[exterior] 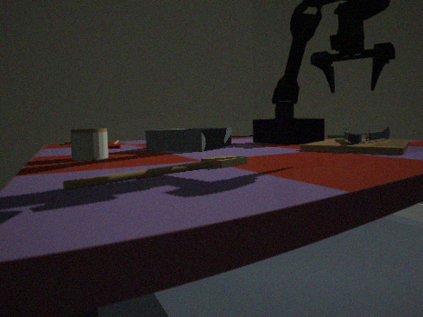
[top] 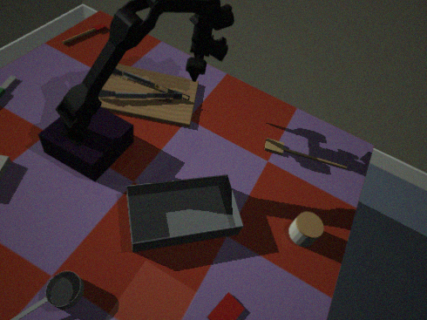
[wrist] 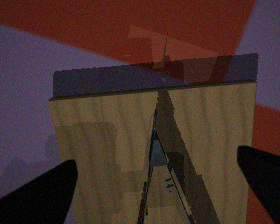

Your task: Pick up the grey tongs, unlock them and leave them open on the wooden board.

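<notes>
Tongs (top: 145,88) flat on the wooden board (top: 174,111), arms spread in a V, hinge end toward the board's far edge from the arm's base, tips fanned toward the base side. Above the board, gripper (exterior: 353,79) hanging well clear, fingers wide apart, nothing between them. From the wrist view: two dark fingertips low at either side, tongs (wrist: 161,165) centred between and below them, narrowing upward across the board (wrist: 95,135). Beside the board, black arm base (top: 84,139) on the checked red-and-purple mat (top: 244,105). Further out from the board, grey roasting tin (top: 183,211) sitting alone, no tongs across it. Beyond the tin, away from the board: wooden spatula (top: 301,153) lying flat, short cylinder with a tan top (top: 306,228) upright. Small dark pan (top: 63,289) past the tin toward the near corner.
</notes>
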You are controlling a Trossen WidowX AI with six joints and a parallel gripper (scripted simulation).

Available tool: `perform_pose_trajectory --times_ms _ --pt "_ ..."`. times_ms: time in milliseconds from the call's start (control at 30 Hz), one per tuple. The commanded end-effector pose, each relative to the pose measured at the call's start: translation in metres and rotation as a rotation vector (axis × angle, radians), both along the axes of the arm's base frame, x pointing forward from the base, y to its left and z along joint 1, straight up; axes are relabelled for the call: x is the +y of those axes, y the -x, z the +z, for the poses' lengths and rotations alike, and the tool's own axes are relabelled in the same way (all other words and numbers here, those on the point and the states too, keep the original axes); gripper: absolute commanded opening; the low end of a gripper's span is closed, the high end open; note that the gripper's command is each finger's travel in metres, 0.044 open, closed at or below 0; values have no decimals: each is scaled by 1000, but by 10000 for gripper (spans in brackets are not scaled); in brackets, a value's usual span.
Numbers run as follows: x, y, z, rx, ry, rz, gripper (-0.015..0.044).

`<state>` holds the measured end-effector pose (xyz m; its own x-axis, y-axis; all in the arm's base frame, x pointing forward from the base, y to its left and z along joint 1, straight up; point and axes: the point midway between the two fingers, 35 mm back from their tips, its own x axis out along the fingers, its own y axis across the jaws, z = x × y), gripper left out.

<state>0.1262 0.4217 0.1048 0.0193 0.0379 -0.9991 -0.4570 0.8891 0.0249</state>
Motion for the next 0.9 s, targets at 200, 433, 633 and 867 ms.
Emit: perform_pose_trajectory --times_ms 200,433,633,867 --pt "-3 -14 31 9 7 3 440" --pt "-8 -10 52 11 13 3 440" --pt "-8 -10 52 11 13 3 440" --pt "-8 -10 52 11 13 3 440"
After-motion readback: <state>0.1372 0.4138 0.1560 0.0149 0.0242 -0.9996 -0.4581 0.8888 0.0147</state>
